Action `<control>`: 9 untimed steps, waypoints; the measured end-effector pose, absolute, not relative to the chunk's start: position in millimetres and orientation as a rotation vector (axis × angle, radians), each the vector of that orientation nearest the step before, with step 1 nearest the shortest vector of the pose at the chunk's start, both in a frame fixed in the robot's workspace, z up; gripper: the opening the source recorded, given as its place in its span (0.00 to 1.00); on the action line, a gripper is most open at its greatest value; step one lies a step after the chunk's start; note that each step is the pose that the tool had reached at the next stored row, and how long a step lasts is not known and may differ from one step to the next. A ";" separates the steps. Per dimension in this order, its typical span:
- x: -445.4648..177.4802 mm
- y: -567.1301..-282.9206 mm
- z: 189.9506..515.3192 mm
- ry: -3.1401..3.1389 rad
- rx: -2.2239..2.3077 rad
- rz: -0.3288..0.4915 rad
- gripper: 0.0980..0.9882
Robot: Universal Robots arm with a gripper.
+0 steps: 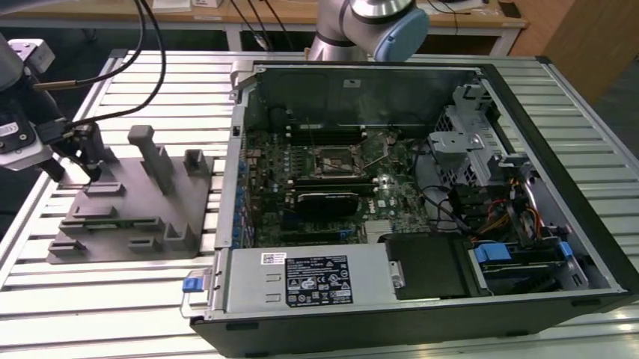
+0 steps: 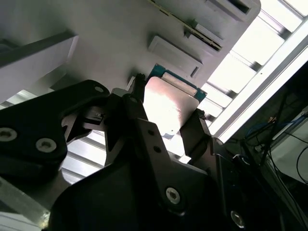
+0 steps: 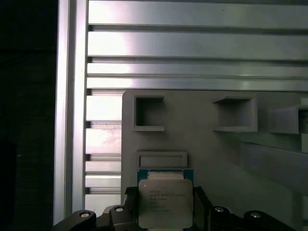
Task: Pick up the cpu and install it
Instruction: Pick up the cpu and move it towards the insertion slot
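Near the slatted table's edge, the cpu is clamped in the tool just over the grey fixture, beside the open case.

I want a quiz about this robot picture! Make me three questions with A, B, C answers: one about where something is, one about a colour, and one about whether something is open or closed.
1. Where is the cpu?
A. On the floor.
B. Between the jaws, at the grey fixture.
C. In a person's hand.

2. What colour is the cpu's top?
A. Red.
B. Silver-grey.
C. Yellow.

3. How is the computer case?
A. Open, with its insides showing.
B. Closed, with its side panel on.
C. Packed in a cardboard box.

Answers:
1 B: both wrist views show the black jaws shut on two sides of the cpu, with the fixture right behind it.
2 B: its metal top looks pale silver in the first wrist view.
3 A: the motherboard is plain to see in the exterior view.
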State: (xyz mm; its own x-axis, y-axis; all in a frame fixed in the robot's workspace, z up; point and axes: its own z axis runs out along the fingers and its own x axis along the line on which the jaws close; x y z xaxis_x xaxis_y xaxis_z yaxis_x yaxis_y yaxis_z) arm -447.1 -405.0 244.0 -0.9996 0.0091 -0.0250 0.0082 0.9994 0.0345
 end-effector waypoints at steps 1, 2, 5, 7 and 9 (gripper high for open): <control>-447.2 -404.9 245.2 3.116 0.014 0.054 0.50; -447.2 -405.0 246.5 3.116 0.014 0.054 0.50; -447.2 -404.9 250.3 3.116 0.014 0.054 0.50; -447.2 -405.0 252.8 3.116 0.014 0.053 0.50; -447.2 -404.9 255.5 3.116 0.014 0.054 0.50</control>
